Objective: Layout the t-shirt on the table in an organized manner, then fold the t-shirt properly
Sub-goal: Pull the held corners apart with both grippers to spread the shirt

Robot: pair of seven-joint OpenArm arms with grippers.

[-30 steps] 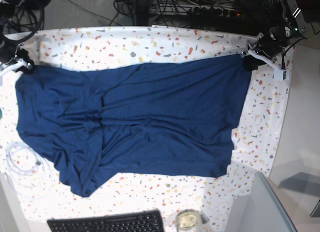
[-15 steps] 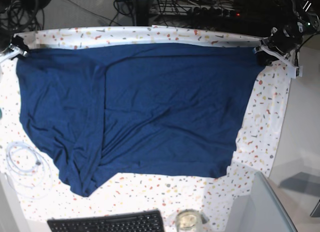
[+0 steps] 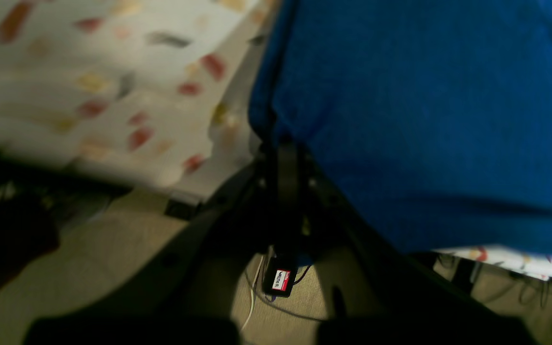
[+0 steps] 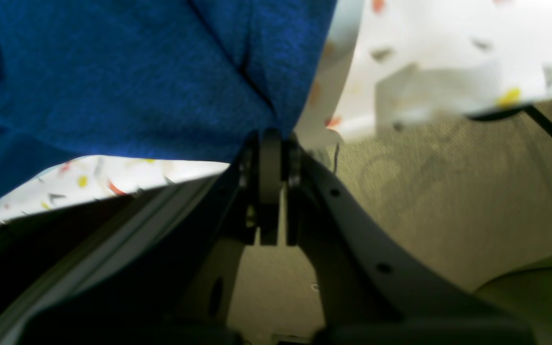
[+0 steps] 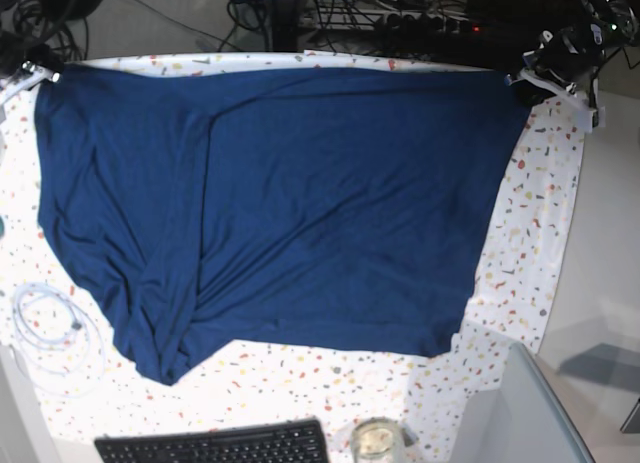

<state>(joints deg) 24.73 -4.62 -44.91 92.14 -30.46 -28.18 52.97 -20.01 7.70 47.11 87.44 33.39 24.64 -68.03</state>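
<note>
Counter (image 5: 545,233): speckled white cloth, mostly covered. The t-shirt (image 5: 300,203) now lies spread across it, top edge drawn right up to the far rim, where a second ago it sat well short of that rim with heavy creases through the middle. Those creases have largely pulled flat; a bunched fold remains at the near left corner.

Left end effector (image 5: 527,83): jaws closed on the shirt's far corner, at base view's right. Wrist view shows cloth pinched at the tips.

Right end effector (image 5: 40,75): likewise clamped on the opposite far corner.

Judgement: spreading step nearly done; the near left fold needs smoothing before folding.

Near edge: cable coil (image 5: 50,333), keyboard (image 5: 215,445), glass jar (image 5: 377,440), all clear of the shirt.
</note>
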